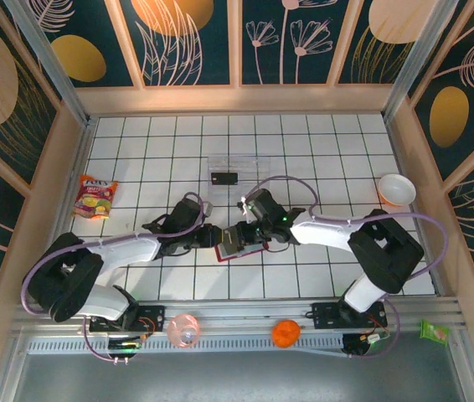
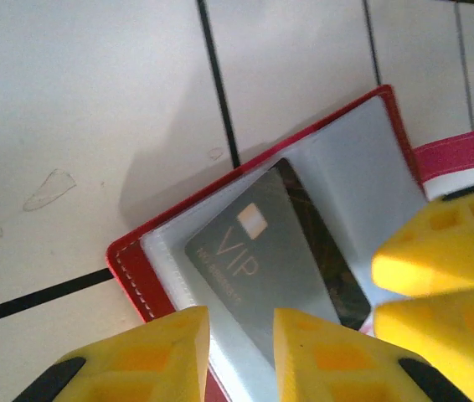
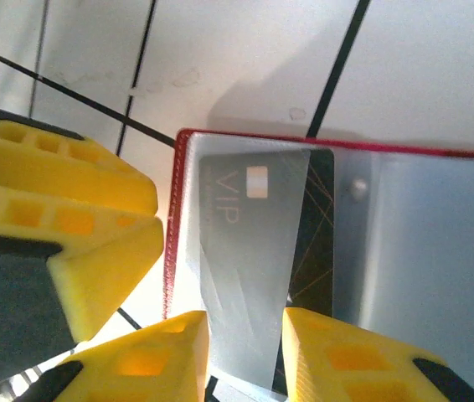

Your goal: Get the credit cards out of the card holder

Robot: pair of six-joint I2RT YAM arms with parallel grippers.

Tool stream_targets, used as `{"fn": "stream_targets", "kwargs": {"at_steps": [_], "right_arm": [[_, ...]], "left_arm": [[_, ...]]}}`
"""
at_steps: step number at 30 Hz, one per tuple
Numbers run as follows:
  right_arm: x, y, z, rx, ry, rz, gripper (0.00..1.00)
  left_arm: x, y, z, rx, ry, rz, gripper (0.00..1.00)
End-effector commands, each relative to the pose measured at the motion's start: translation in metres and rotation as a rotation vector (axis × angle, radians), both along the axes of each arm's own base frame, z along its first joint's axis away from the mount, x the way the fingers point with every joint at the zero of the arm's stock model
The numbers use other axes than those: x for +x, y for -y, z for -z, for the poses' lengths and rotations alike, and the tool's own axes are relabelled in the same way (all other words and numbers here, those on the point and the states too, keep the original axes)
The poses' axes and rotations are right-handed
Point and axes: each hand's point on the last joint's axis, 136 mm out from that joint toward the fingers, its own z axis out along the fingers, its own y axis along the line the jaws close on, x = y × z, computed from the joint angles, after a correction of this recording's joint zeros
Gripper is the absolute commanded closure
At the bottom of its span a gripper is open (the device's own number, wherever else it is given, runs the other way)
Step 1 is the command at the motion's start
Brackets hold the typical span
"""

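The red card holder lies open mid-table between both arms. Its pale pockets hold a dark credit card marked VIP, greyed where the pocket covers it. My left gripper has its jaws narrowly apart around the holder's red-edged corner. My right gripper is part open around the near end of the card, whose creased pocket narrows between the jaws. The right fingers sit beside the snap tab.
A clear tray holding a dark card stands behind the grippers. A snack packet lies far left and a white bowl far right. A pink ball and an orange rest on the near rail.
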Motion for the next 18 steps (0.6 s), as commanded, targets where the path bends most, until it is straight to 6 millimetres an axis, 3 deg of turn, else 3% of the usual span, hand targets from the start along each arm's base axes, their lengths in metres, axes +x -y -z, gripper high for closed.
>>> {"fn": "stream_targets", "kwargs": {"at_steps": [1, 11, 18], "right_arm": [[0.010, 0.004, -0.004, -0.002, -0.014, -0.043, 0.74], [0.019, -0.002, 0.011, -0.006, -0.061, -0.101, 0.73], [0.020, 0.007, 0.028, -0.046, -0.097, -0.079, 0.73]], "left_arm": [[-0.002, 0.002, -0.001, 0.000, -0.016, 0.020, 0.74], [-0.008, 0.000, 0.015, 0.036, -0.044, 0.045, 0.72], [-0.008, -0.008, 0.032, 0.095, -0.073, 0.026, 0.77]]}}
